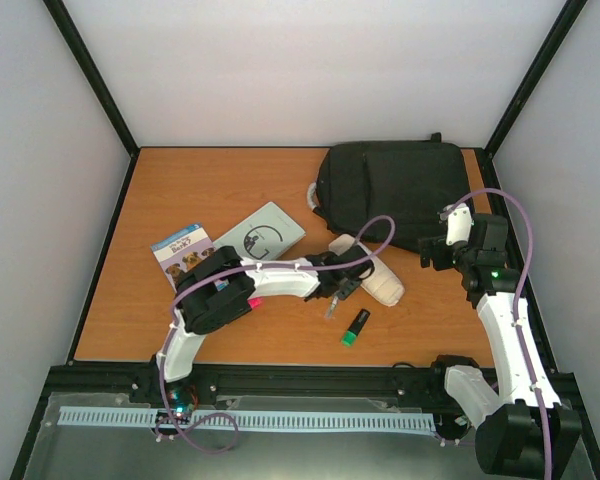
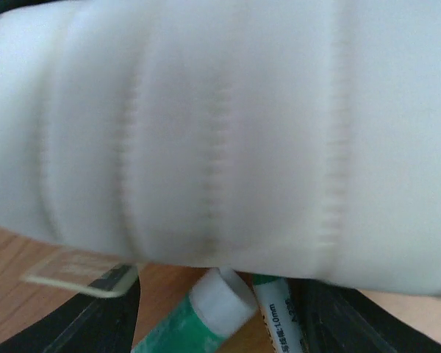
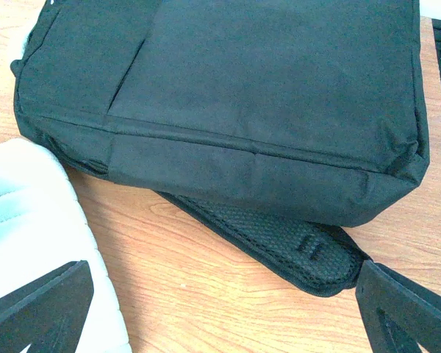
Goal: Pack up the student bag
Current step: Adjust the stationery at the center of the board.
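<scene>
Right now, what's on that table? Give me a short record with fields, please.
bag: black backpack, lying flat at the far right
pouch: cream padded pouch, just in front of the backpack
left gripper: at the pouch, grip unclear
right gripper: open, holding nothing, beside the backpack
loose items: green highlighter, dog booklet, grey notebook

Even soft light, left-wrist blur

2 wht arms (image 1: 280, 283), blk joints (image 1: 212, 300), purple cables (image 1: 527, 250)
</scene>
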{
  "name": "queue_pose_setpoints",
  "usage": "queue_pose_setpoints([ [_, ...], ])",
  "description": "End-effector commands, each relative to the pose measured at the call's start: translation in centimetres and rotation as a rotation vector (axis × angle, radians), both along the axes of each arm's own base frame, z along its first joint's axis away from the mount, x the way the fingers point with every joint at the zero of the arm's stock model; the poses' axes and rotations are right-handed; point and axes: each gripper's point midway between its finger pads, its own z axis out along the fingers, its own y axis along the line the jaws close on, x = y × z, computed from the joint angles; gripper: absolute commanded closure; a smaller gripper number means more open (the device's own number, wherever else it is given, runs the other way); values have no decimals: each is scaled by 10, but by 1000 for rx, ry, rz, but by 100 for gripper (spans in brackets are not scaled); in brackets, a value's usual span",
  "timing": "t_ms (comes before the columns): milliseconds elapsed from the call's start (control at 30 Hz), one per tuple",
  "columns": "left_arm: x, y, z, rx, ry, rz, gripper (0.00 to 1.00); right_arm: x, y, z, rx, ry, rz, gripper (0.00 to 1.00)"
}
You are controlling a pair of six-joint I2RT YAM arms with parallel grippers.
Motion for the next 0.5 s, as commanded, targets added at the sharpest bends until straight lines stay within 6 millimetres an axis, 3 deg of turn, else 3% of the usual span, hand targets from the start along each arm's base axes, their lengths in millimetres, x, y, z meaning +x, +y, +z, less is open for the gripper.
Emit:
queue_pose_setpoints([
  [0, 19, 38, -1, 17, -15, 138, 38, 2, 1, 0, -4, -11, 4, 0],
  [133, 25, 66, -2, 12, -8, 212, 39, 2, 1, 0, -3, -10, 6, 0],
  [467, 19, 133, -1, 68, -30, 371, 43, 2, 2, 0, -1, -9, 11, 0],
])
